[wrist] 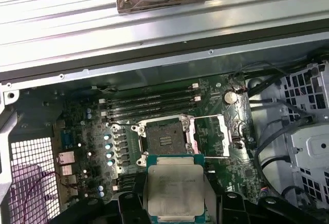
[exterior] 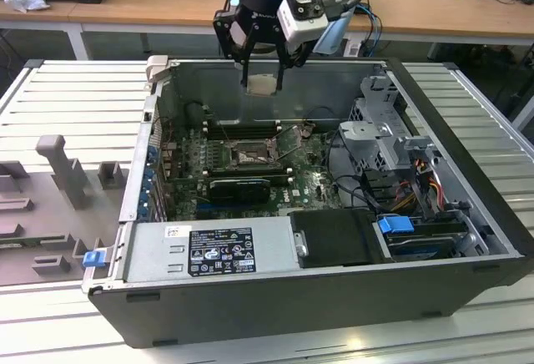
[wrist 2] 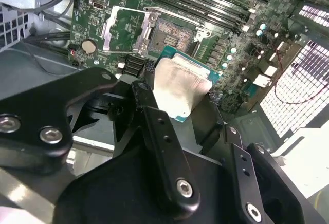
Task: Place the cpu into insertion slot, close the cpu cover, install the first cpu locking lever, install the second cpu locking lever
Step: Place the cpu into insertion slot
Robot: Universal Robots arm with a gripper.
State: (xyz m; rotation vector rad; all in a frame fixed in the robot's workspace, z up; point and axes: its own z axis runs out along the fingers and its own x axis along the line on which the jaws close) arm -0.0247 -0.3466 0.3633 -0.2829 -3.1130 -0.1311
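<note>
My gripper point(exterior: 261, 87) is shut on the cpu point(exterior: 261, 84), a small square chip with a pale silver top, and holds it in the air above the open computer case. Both wrist views show the cpu point(wrist 2: 180, 88) point(wrist: 175, 185) flat between the black fingers point(wrist 2: 154, 126). The insertion slot point(wrist: 164, 137) point(wrist 2: 172, 34) point(exterior: 248, 157) lies below on the green board, dark and with nothing in it. The cpu cover point(wrist: 212, 135) point(wrist 2: 119, 29) is swung open and lies beside the slot, on the side away from the rear grille.
Long black memory slots point(wrist: 149, 103) run alongside the socket. A black graphics card point(exterior: 239, 187), the power supply point(exterior: 209, 251) and a drive cage with cables point(exterior: 388, 134) crowd the case. Grey fixtures point(exterior: 62, 168) stand at the exterior view's left.
</note>
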